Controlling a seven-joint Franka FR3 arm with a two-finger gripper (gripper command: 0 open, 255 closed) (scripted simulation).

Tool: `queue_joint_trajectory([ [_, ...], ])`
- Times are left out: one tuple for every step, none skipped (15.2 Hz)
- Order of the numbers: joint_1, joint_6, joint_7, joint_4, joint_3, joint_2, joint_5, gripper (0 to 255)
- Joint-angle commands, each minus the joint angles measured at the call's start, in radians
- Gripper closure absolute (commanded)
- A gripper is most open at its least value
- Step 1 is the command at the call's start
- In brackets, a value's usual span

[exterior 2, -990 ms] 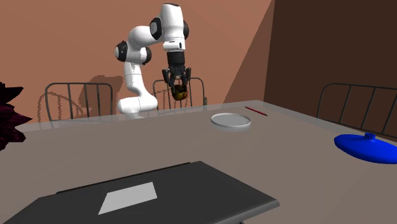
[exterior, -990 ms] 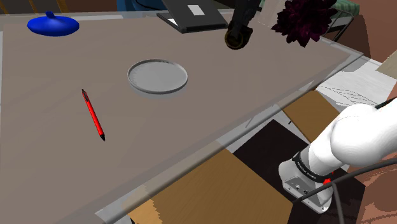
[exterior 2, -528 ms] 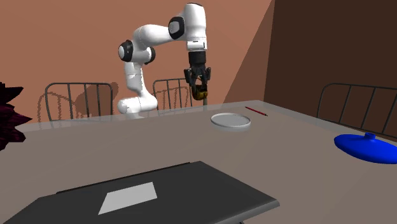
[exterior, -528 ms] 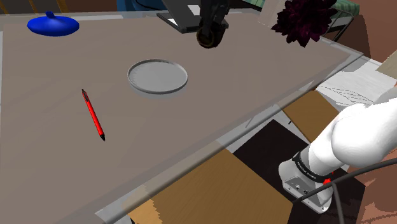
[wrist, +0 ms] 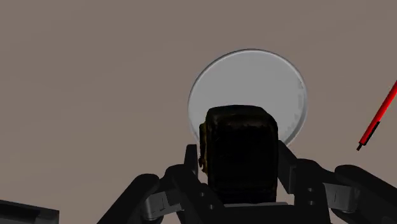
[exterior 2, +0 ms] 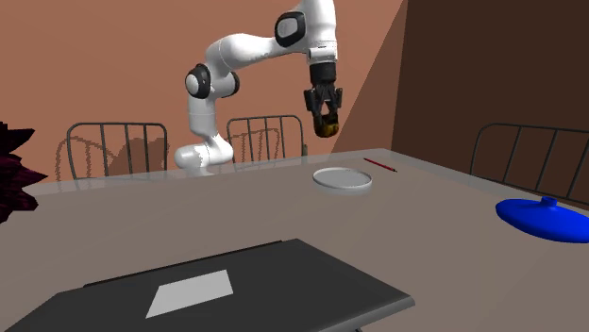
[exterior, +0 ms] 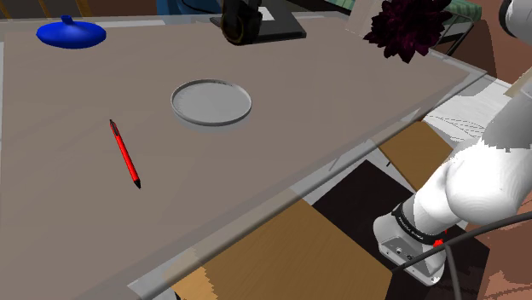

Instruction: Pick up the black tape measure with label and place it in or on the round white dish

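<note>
Tape (wrist: 240,147) clamped in pincer (exterior 2: 326,115), held high near dish (wrist: 248,79): transport step judged underway. Next required: centring over dish, lowering, release.

Red pen (exterior: 124,153) lies flat on the grey-brown desk (exterior: 324,111). Blue domed lid (exterior: 71,33) sits near a far corner. Dark flat slab (exterior 2: 227,292) bears a white rectangle, near a dark purple plant (exterior: 407,28). Metal chairs (exterior 2: 115,124) stand alongside.

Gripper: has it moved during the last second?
Yes. In the shoulder view the gripper, shut on the tape measure, has shifted leftward, from right of the white dish to nearly above it.
</note>
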Motion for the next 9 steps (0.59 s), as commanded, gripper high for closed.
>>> queue_joint_trajectory([
  [0.054,-0.039,0.047,0.130,0.032,0.152,-0.047,255],
  [0.069,-0.065,0.071,0.207,0.056,0.209,-0.078,255],
  [0.079,-0.087,0.087,0.268,0.077,0.253,-0.105,255],
  [0.001,-0.065,0.057,0.194,0.052,0.031,-0.071,0],
  [0.000,-0.065,0.058,0.194,0.054,0.031,-0.071,0],
  [0.008,-0.115,0.072,0.231,0.058,0.035,-0.076,0],
  [0.016,-0.167,0.087,0.273,0.065,0.044,-0.083,0],
  [0.025,-0.223,0.104,0.324,0.075,0.057,-0.094,0],
  [0.033,-0.267,0.118,0.368,0.085,0.071,-0.105,0],
])
